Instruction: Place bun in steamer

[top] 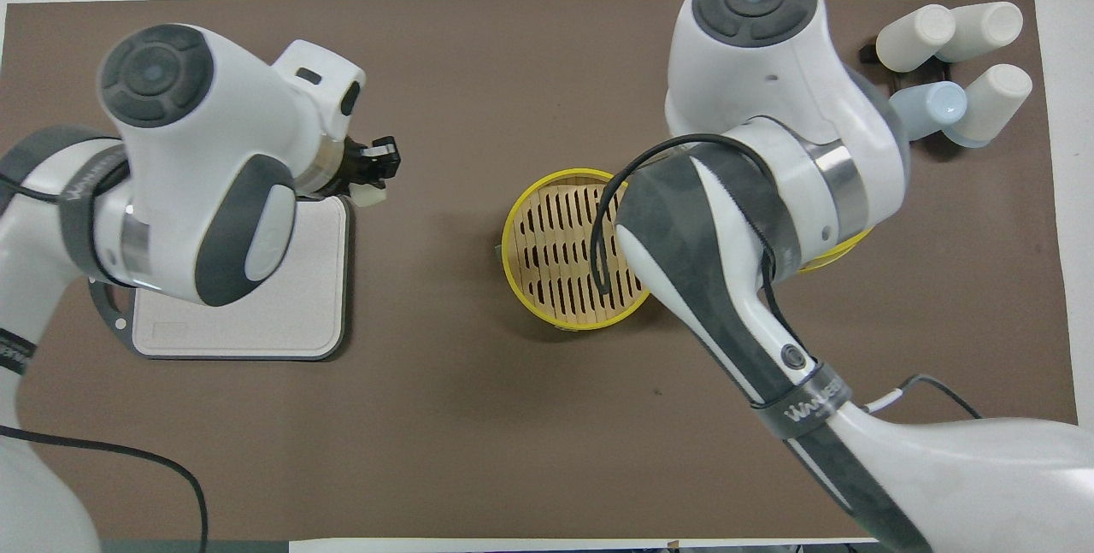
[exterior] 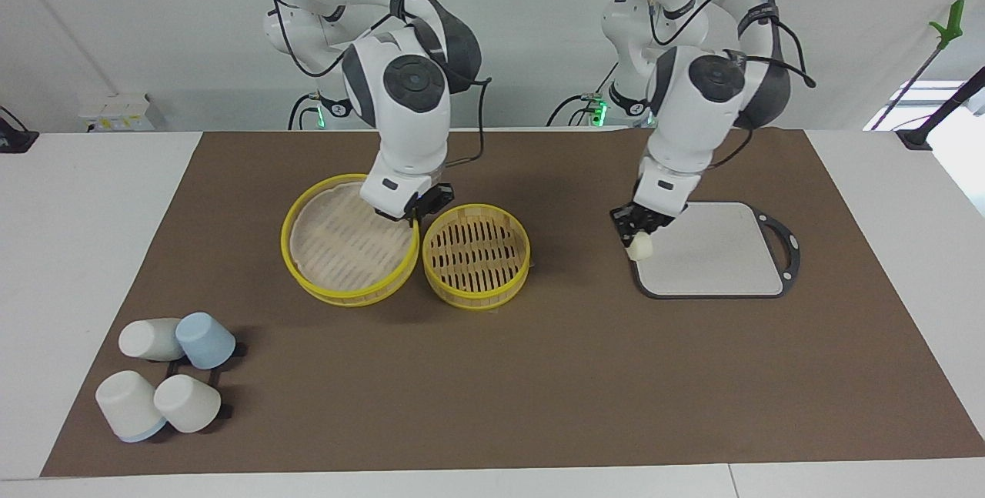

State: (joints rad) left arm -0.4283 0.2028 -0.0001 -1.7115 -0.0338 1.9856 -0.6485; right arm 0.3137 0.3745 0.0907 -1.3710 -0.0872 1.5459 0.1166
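While the right gripper (exterior: 416,211) held the yellow-rimmed bamboo lid (exterior: 338,244) by its rim, leaving the slatted yellow-rimmed steamer (exterior: 476,255) uncovered to receive, the left gripper (exterior: 638,232) pinched the stubby cream-white bun (exterior: 639,247) at the grey board's (exterior: 716,252) corner nearest the steamer. The bun's long axis could not be told.

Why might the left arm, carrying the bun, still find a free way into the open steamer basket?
Probably yes: the steamer lies uncovered, its lid beside it. The right gripper holds that lid's rim, off the basket. The left gripper holds the bun.
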